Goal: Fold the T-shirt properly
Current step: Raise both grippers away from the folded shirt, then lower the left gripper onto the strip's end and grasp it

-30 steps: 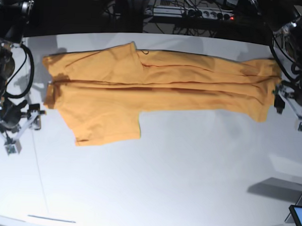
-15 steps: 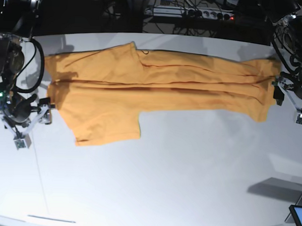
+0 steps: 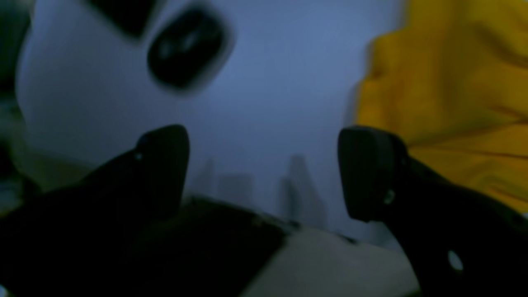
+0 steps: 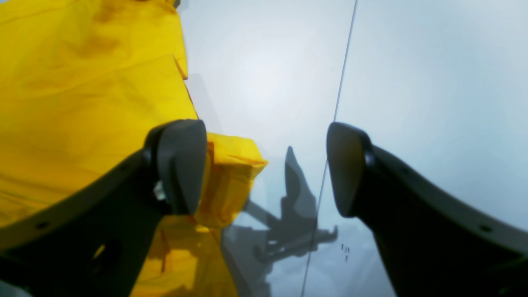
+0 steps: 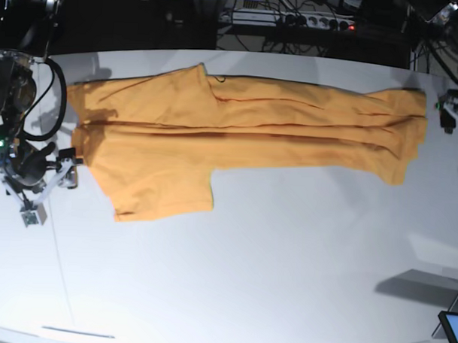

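The orange-yellow T-shirt lies stretched out flat across the far half of the white table, folded lengthwise, with one sleeve sticking out toward the front. My right gripper is open at the shirt's left end. Its left finger stands over the fabric edge, and a folded corner lies below the gap. In the base view this gripper sits just left of the shirt. My left gripper is open over bare table, with the shirt to its right. Nothing is held.
A power strip and cables run behind the table's far edge. A dark screen corner pokes in at the front right. A thin line crosses the table near my right gripper. The left arm stands at the base view's right edge.
The left arm has pulled up and away from the shirt's right end toward the frame edge. The right gripper shifted slightly toward the shirt, then held still. Both stay open.
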Robot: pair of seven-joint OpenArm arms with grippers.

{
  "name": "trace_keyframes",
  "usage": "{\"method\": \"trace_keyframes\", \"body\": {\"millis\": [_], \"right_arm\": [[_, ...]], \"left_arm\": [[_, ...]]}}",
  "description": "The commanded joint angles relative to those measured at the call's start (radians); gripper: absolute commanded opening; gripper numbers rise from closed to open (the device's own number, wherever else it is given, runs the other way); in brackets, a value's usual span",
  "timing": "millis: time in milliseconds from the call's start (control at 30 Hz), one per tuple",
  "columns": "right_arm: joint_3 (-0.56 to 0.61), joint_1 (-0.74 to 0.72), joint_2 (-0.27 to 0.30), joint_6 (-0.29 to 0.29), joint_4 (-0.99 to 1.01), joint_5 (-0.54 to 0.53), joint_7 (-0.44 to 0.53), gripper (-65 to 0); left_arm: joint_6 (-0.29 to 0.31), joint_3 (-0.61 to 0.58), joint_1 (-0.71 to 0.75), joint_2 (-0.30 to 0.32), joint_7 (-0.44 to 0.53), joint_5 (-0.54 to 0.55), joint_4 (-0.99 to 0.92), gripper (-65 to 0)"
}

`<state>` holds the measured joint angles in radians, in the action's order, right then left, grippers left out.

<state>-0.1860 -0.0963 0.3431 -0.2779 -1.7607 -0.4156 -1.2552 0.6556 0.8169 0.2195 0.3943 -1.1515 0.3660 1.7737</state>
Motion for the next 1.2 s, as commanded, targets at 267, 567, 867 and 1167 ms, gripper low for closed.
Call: {"method": "trace_keyframes", "body": {"millis": [267, 567, 867, 1167], "right_arm": [[-0.005, -0.015, 0.011, 0.001, -0.018, -0.002, 0.012, -20.9], [-0.007, 0.013, 0.011, 0.001, -0.020, -0.002, 0.013, -20.9], [-0.005, 0.013, 0.017, 0.001, -0.020, -0.002, 0.013, -20.9], [-0.005, 0.013, 0.017, 0.001, -0.020, -0.002, 0.013, -20.9]], "left_arm": [[0.043, 0.049, 0.024, 0.121, 0.015, 0.250, -0.240, -11.8], [0.043, 0.023, 0.002, 0.139, 0.009, 0.436, -0.378, -11.8], [0.043, -0.046, -0.021, 0.159, 0.015, 0.520, -0.513, -11.8], [0.043, -0.163, -0.118, 0.162, 0.018, 0.514, -0.687, -11.8]]}}
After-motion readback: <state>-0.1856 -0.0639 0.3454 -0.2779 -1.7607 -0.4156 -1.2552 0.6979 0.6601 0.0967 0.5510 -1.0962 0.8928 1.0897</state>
